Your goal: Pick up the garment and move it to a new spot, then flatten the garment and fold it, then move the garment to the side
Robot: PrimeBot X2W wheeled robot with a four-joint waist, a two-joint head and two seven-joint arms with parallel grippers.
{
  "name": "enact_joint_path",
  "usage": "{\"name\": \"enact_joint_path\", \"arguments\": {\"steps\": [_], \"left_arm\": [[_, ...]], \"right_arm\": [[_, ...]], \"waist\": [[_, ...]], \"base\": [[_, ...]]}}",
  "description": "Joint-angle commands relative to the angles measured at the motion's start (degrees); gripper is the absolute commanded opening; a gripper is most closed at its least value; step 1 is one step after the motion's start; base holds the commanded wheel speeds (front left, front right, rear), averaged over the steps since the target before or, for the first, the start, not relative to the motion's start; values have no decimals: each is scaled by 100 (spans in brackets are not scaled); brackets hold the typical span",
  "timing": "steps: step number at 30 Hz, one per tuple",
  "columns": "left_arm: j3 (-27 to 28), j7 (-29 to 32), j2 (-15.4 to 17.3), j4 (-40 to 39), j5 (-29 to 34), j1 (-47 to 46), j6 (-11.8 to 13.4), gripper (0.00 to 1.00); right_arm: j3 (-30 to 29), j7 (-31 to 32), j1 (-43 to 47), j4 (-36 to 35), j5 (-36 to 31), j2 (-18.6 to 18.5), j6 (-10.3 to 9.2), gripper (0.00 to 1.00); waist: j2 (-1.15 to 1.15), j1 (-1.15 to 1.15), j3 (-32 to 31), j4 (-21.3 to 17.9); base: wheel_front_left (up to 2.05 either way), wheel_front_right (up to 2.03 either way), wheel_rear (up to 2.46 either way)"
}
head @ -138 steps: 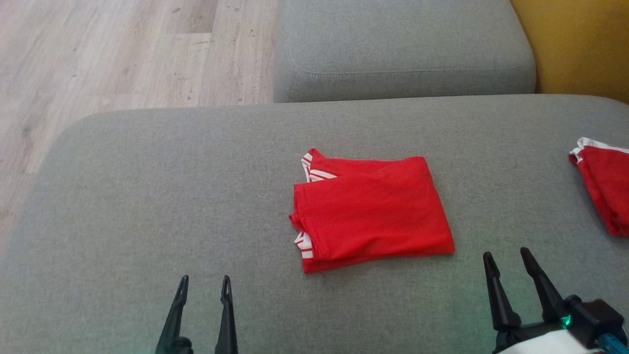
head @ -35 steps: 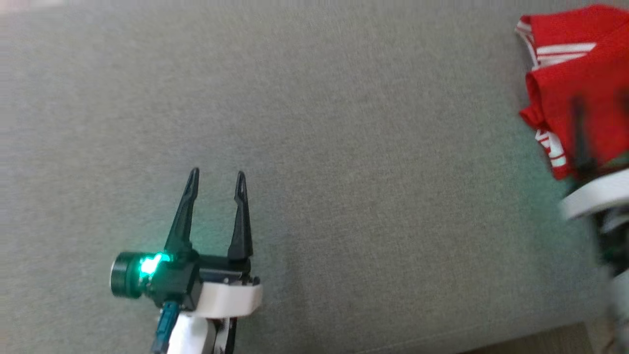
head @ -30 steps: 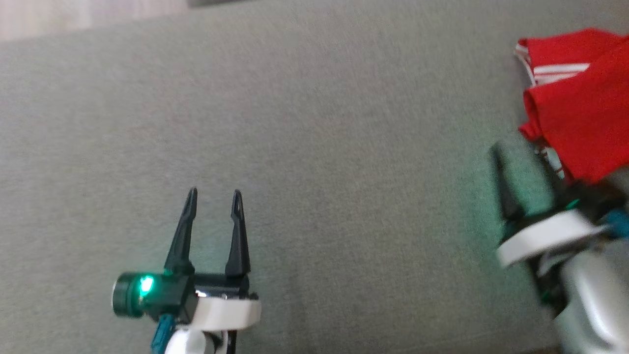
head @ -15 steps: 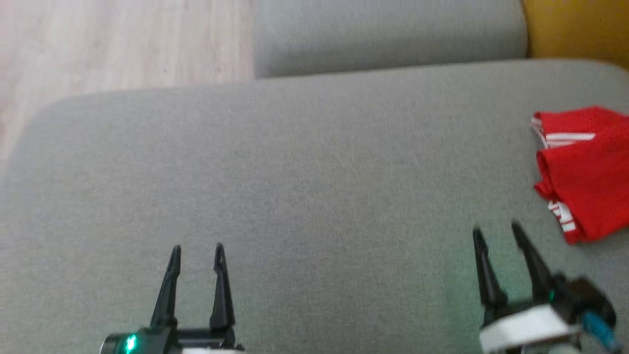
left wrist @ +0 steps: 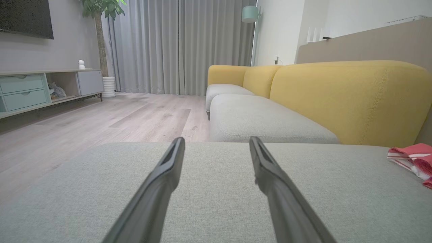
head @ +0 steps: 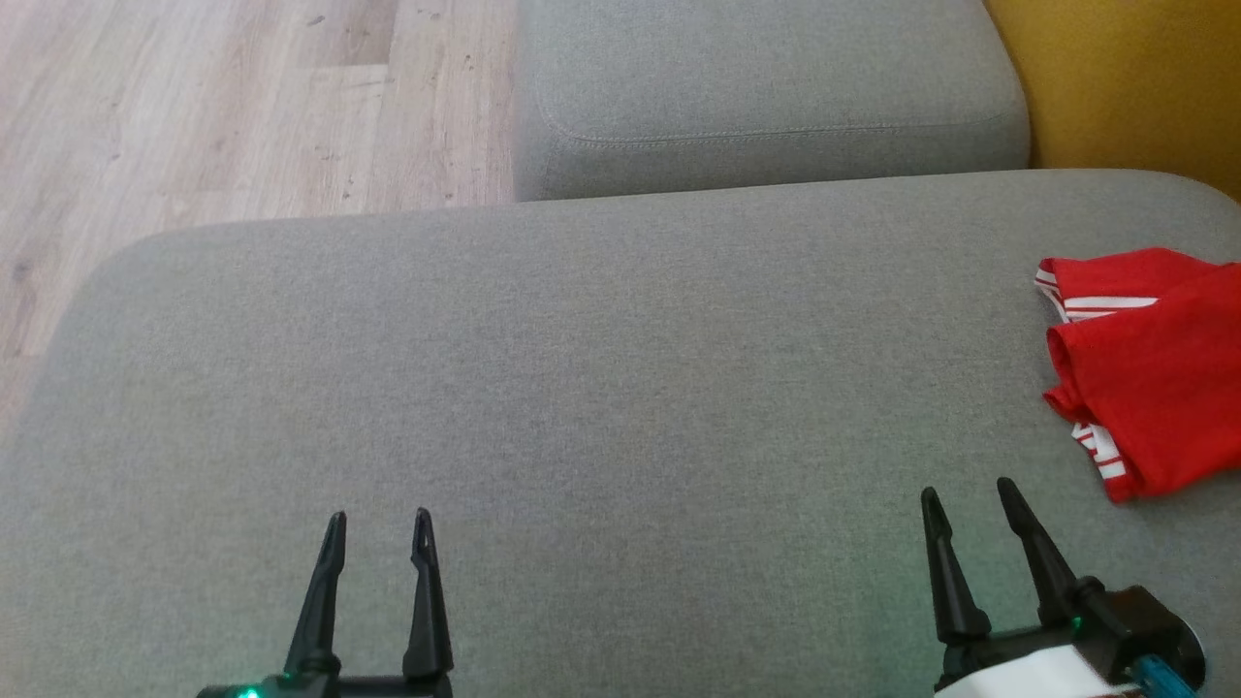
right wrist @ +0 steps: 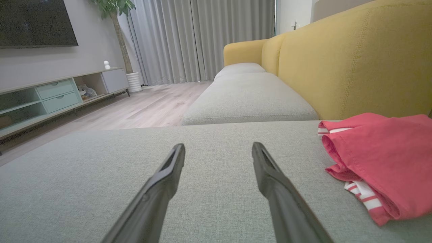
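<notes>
The garment [head: 1154,364] is red with white-striped trim and lies folded at the right edge of the grey cushion [head: 582,388]; it also appears in the right wrist view as the garment [right wrist: 381,158] and at the far right of the left wrist view as the garment [left wrist: 413,157]. My right gripper [head: 965,494] is open at the lower right, a short way left of and nearer than the garment, holding nothing. My left gripper [head: 378,523] is open at the lower left over bare cushion, far from the garment. The right gripper [right wrist: 218,146] and left gripper [left wrist: 216,140] fingers stand apart above the fabric.
A second grey seat cushion [head: 766,97] lies beyond the near one, with a yellow sofa back [head: 1125,87] at the right. Wooden floor [head: 223,116] runs along the left. A TV cabinet [left wrist: 44,87], curtains and a plant stand across the room.
The head camera has swung back up and settled, so the far cushion and floor show again. Both grippers are now at the bottom edge. The garment lies where it was, at the right.
</notes>
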Motion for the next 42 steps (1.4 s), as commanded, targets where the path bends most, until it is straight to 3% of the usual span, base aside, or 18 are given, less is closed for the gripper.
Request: {"name": "enact_joint_path", "arguments": {"steps": [1, 7, 8, 12, 42], "left_arm": [[199, -30, -32, -200, 73, -138, -13, 100], [211, -30, -33, -241, 70, -148, -11, 100], [11, 1, 0, -30, 43, 1, 0, 0], [-5, 2, -1, 336, 47, 55, 1, 0], [316, 380, 108, 632, -2104, -396, -374, 0]], "right_arm": [[102, -61, -106, -226, -20, -17, -4, 100], [54, -61, -105, -256, -19, -4, -4, 100], [-64, 1, 1, -56, 1, 22, 0, 0], [-54, 12, 44, 321, 2, 25, 0, 0], [-142, 384, -351, 404, 2186, -92, -1, 0]], "waist": [[0, 0, 3, -1], [0, 0, 10, -10], [0, 0, 10, -10], [0, 1, 10, -15], [0, 1, 66, -31]], "base": [[0, 0, 0], [0, 0, 0], [0, 0, 0], [0, 0, 0], [0, 0, 0]]}}
